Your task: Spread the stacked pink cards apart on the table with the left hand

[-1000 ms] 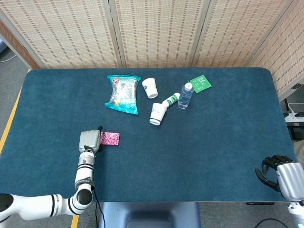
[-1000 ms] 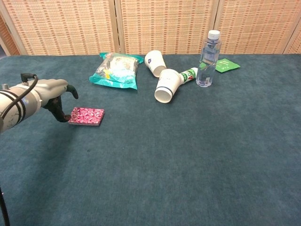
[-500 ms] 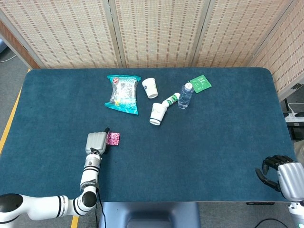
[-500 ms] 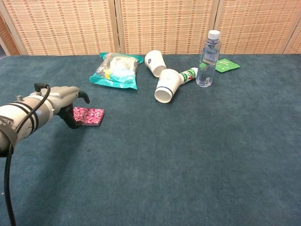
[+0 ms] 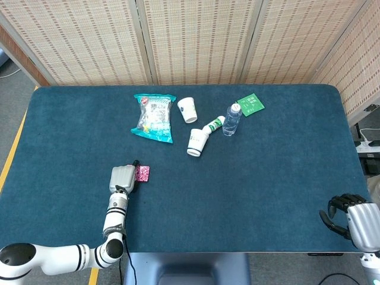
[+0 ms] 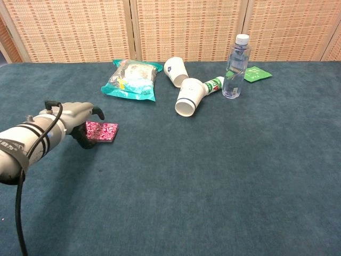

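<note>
Pink cards under my left hand

Stacked pink patterned cards [image 6: 102,132] lie flat on the dark teal felt table [image 6: 224,176], left of its middle, in front of the teal crinkled snack bag [image 6: 131,79]. My left hand [image 6: 80,118] covers their left end; whether my dark fingertips [image 6: 85,142] press the stack or just touch it, I cannot tell. My right hand [image 5: 350,217] sits curled at the table's right front corner, holding nothing.
</note>
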Robot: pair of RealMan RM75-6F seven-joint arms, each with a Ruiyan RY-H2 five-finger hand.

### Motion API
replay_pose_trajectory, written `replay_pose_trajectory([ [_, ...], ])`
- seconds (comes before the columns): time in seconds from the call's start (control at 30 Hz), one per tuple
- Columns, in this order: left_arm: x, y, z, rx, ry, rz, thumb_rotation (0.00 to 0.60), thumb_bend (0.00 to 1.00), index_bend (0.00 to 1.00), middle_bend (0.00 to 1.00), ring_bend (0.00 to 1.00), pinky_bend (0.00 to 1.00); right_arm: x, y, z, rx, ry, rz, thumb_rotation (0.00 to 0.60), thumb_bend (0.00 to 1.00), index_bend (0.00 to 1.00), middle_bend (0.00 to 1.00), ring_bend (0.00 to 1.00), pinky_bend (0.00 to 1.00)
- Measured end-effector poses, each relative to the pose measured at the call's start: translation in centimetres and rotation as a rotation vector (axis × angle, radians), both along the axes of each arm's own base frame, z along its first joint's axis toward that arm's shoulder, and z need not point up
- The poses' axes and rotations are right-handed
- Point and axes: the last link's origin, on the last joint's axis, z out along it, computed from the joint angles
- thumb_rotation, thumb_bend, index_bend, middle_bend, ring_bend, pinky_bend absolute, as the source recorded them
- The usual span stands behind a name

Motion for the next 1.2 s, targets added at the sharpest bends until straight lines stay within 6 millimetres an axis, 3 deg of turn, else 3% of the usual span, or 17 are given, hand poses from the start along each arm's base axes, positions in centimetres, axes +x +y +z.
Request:
replay_pose_trajectory([
  [1.2, -0.69, 0.16, -0.39, 0.026, 0.006, 0.004, 0.6, 0.39, 0.23, 1.0, 1.0, 1.0, -0.01, 0.03, -0.06, 0.002, 0.002, -0.002, 0.6, 0.24, 0.75, 0.68, 0.56, 0.58],
])
